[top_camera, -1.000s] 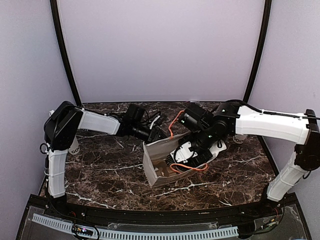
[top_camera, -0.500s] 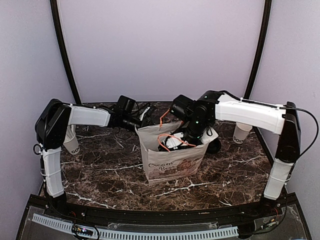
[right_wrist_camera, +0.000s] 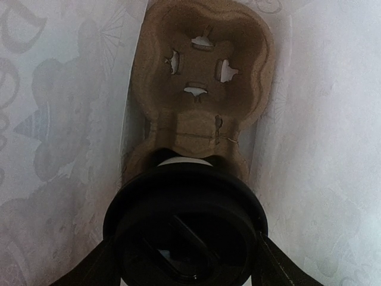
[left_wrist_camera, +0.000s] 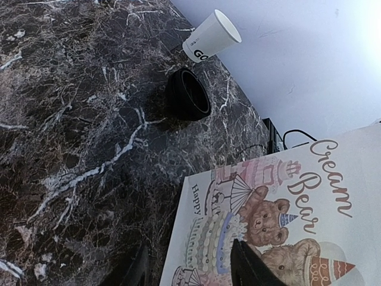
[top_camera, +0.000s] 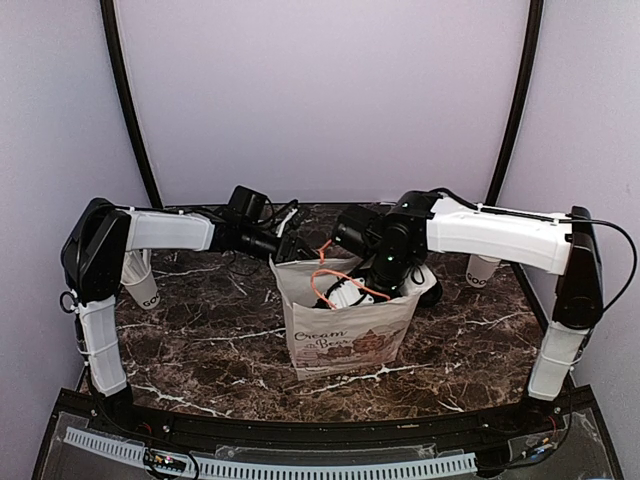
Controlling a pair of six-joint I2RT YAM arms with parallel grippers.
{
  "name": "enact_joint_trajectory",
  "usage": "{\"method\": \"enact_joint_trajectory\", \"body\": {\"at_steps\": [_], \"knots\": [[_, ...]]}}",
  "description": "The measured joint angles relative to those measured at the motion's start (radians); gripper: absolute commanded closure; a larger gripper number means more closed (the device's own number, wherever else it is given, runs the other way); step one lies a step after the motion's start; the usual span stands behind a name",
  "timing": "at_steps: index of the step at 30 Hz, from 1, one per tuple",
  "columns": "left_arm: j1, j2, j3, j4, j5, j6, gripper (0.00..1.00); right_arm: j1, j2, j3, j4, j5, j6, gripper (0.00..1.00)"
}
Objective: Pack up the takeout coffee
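Note:
The takeout coffee (right_wrist_camera: 184, 220), a white cup under a black lid, fills the lower half of the right wrist view. It sits in the near well of a brown cardboard carrier (right_wrist_camera: 205, 71) inside the white paper bag (top_camera: 345, 335). My right gripper (right_wrist_camera: 186, 250) is shut on the cup, a finger on each side of the lid. In the top view the right gripper (top_camera: 355, 290) reaches down into the upright bag's open mouth. My left gripper (top_camera: 290, 250) is at the bag's back left top corner. In its wrist view the left gripper (left_wrist_camera: 190, 268) is open, with the bag's edge (left_wrist_camera: 297, 214) between the fingers.
A white paper cup (top_camera: 483, 270) stands at the back right, and it also shows in the left wrist view (left_wrist_camera: 211, 37). A loose black lid (left_wrist_camera: 187, 94) lies near it. Another white cup (top_camera: 142, 283) stands by the left arm. An orange cord handle loops over the bag's mouth.
The bag has gone from lying tilted on its side to standing upright. The right gripper stayed inside it with the cup. The left gripper moved up and to the left.

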Motion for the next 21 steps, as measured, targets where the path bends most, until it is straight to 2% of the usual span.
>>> {"method": "enact_joint_trajectory", "body": {"at_steps": [12, 21], "knots": [[0.005, -0.02, -0.006, -0.038, -0.018, 0.019, 0.51, -0.019, -0.01, -0.038, 0.026, -0.027, 0.004, 0.58], [0.005, -0.061, -0.043, -0.038, -0.025, 0.018, 0.51, -0.021, 0.025, 0.009, -0.014, -0.036, 0.015, 0.56]]}}
